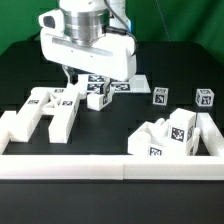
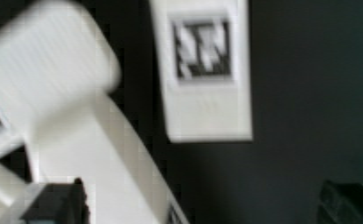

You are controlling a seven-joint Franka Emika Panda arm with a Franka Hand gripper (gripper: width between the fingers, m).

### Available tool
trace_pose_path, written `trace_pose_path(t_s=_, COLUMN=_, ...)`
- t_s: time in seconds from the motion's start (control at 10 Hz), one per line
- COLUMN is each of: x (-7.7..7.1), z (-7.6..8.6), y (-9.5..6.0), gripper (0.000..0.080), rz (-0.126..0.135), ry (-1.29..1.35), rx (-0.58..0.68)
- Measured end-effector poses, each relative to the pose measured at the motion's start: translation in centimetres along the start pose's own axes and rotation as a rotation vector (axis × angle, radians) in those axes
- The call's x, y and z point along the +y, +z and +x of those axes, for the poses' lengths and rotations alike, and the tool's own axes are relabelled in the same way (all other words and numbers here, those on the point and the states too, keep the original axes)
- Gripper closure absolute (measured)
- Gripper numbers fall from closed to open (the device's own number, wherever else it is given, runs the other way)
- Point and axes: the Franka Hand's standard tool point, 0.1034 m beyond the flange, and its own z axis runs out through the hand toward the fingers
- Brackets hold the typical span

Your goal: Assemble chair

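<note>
Gripper (image 2: 201,205) first: we see the jaws spread wide, with nothing clamped between them. In the wrist view one dark fingertip (image 2: 53,203) sits just beside a chunky white bar (image 2: 89,130) that slants across the gap. It's too blurred for us to call contact. Past the bar, a tagged white block sits on the black table (image 2: 302,100).

Out to the exterior view: the arm (image 1: 85,45) hangs low over the back middle of the table. The chair is in loose pieces. An H-shaped frame (image 1: 50,108) lies on the exterior view's left, and a tagged block (image 1: 97,97) sits just in front of the arm. Two more blocks (image 1: 160,97) and (image 1: 205,98) stand apart on the right. Nearer us on the right, a heap of parts (image 1: 170,135) rests against the border wall (image 1: 110,165).
</note>
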Motion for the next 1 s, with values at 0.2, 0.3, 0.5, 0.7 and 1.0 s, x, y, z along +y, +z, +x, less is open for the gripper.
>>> trace_pose_path(t_s=0.2, x=0.1, z=0.2, y=-0.3, gripper=0.0151, rz=-0.016, ry=-0.098, rx=-0.142)
trace_pose_path(t_s=0.3, x=0.2, z=0.1, y=-0.4, gripper=0.0151, rz=-0.023, ry=-0.106, rx=-0.192)
trace_pose_path(t_s=0.5, x=0.6, z=0.0, y=-0.5, gripper=0.0151, rz=-0.062, ry=-0.08, rx=-0.364)
trace_pose_path(t_s=0.7, x=1.0, z=-0.3, y=-0.3, gripper=0.0151, rz=-0.091, ry=-0.075, rx=-0.493)
trace_pose_path(t_s=1.0, x=1.8, z=0.2, y=0.1, gripper=0.0151, rz=-0.138, ry=-0.057, rx=-0.677)
